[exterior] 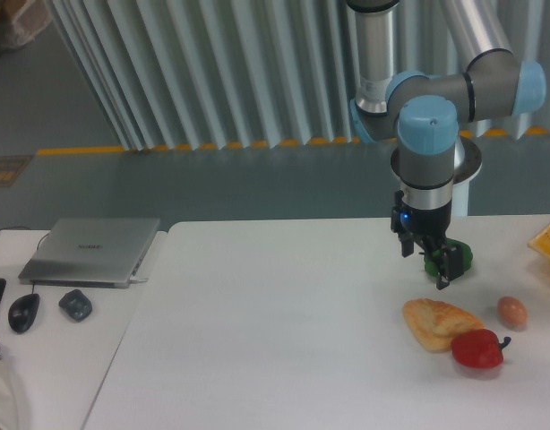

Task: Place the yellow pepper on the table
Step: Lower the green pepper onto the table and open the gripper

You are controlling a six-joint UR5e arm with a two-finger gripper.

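Red pepper [478,349] lies nearest the camera, at the front right of the white table [275,313], its stem pointing right. Above it, the gripper [429,262] points straight down with its dark fingers [445,267] well above the tabletop; the fingers are small and dark against what lies behind them, so I cannot tell whether they are spread or pressed together, nor whether anything sits between them. Just behind and to the right of the fingers a green pepper [461,256] rests on the table, partly hidden by the gripper; whether the fingers touch it cannot be told. The yellow pepper cannot be made out anywhere in this view; if it is in the gripper, it is hidden. Toward the camera from the gripper lies a golden pastry [439,322], its front corner just beside the red pepper, and to its right, a little apart, a small brownish egg-shaped thing [512,311]. At the right edge a yellow object [548,240] is cut off by the frame; what it is or holds cannot be seen. The arm [436,98] comes in from the upper right, bends through 3 blue-capped joints, and drops its wrist vertically to the gripper, a small blue light showing on the wrist. Far to the left, on a separate white desk [69,376], sit a closed silver laptop [91,251], a black mouse [24,312] and a second dark rounded object [75,305].
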